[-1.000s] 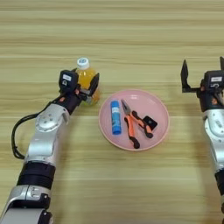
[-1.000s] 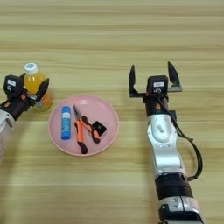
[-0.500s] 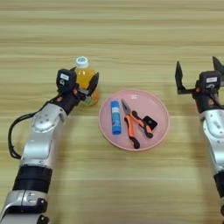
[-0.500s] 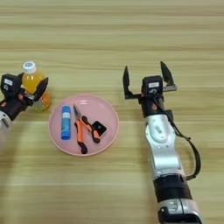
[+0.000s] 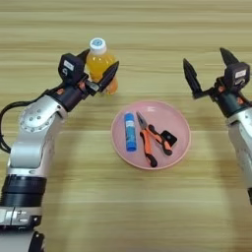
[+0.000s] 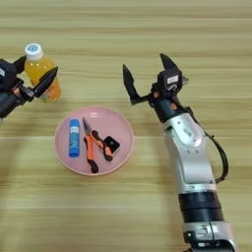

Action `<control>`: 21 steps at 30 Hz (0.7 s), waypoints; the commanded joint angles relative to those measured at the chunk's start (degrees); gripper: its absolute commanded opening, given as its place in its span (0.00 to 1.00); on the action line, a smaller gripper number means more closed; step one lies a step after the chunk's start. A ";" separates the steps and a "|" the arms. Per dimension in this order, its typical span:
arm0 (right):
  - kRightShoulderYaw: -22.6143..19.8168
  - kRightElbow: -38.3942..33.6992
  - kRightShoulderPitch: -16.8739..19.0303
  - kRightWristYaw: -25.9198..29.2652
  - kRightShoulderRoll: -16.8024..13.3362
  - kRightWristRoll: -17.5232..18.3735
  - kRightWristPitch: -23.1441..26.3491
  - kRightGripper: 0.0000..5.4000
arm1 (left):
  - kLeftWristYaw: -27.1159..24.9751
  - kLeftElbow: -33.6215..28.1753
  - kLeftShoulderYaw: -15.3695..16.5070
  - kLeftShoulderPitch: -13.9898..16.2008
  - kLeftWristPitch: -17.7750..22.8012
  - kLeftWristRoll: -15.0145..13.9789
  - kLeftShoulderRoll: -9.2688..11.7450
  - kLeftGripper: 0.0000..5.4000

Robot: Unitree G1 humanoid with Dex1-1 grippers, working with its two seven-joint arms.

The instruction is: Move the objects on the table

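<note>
Left gripper (image 5: 96,69) sits at the bottle (image 5: 100,65), jaws either side of the body and closed on it, holding it. Bottle is held upright in the air above the table (image 5: 59,206), just beyond the upper-left rim of the plate (image 5: 181,147). Right gripper (image 6: 145,76) hangs above bare wood to the right of the plate, jaws wide, holding nothing. Plate already carries the glue stick (image 5: 129,131), the pliers (image 5: 148,140) and the block (image 5: 169,137), lying side by side with little spare room. Judgement: the step in hand looks like carrying the grasped bottle; best to keep it straight so it does not tip. Bottle is smooth, rounded, clear plastic with orange liquid and a white ribbed-looking cap; plate is shallow, round, glossy pink; table is striped, light-brown wood.
</note>
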 commanded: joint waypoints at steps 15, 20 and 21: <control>10.02 -9.67 -6.30 31.35 -16.62 7.76 20.87 1.00 | -7.40 -10.16 -3.18 -4.11 5.79 -5.89 1.77 0.66; 12.35 -6.03 -9.54 31.28 -14.94 4.57 20.20 1.00 | -8.48 -11.90 -4.66 -4.01 7.94 -7.63 1.44 0.66; 12.84 -5.60 -9.94 31.21 -14.61 4.05 20.03 1.00 | -8.53 -12.21 -4.93 -4.03 8.30 -7.75 1.37 0.66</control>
